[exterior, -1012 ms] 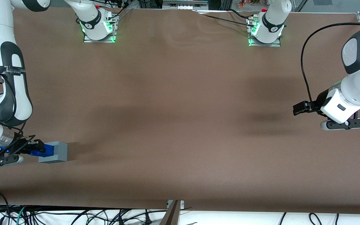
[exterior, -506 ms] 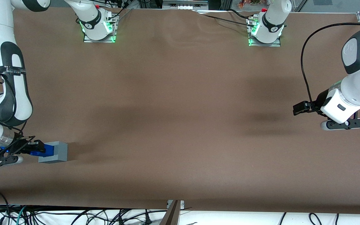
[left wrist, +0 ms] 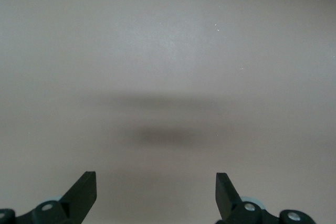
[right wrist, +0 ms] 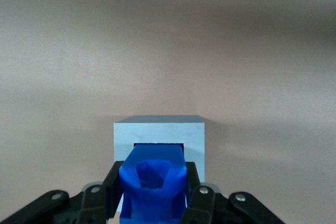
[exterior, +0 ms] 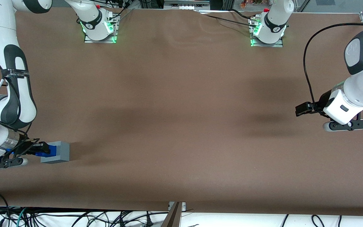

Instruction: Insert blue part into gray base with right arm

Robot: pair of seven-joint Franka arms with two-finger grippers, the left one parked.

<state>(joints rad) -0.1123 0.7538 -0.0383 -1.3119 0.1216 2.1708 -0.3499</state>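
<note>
The gray base point(exterior: 58, 152) lies on the brown table toward the working arm's end, near the front edge, its square opening facing my gripper. My right gripper point(exterior: 43, 148) is shut on the blue part point(exterior: 48, 150), whose leading end sits in the base's opening. In the right wrist view the blue part point(right wrist: 153, 182) is clamped between the two black fingers point(right wrist: 113, 190), and its tip reaches into the recess of the gray base point(right wrist: 159, 132). The gripper point(right wrist: 153, 195) is above the base, pointing down at its open face.
The brown table point(exterior: 181, 110) stretches toward the parked arm's end. Two arm mounts with green lights point(exterior: 99, 28) stand at the table's edge farthest from the front camera. Cables point(exterior: 43, 217) hang below the front edge.
My right gripper has pushed the blue part a little farther into the gray base. The base has slid slightly along the table toward the parked arm's end.
</note>
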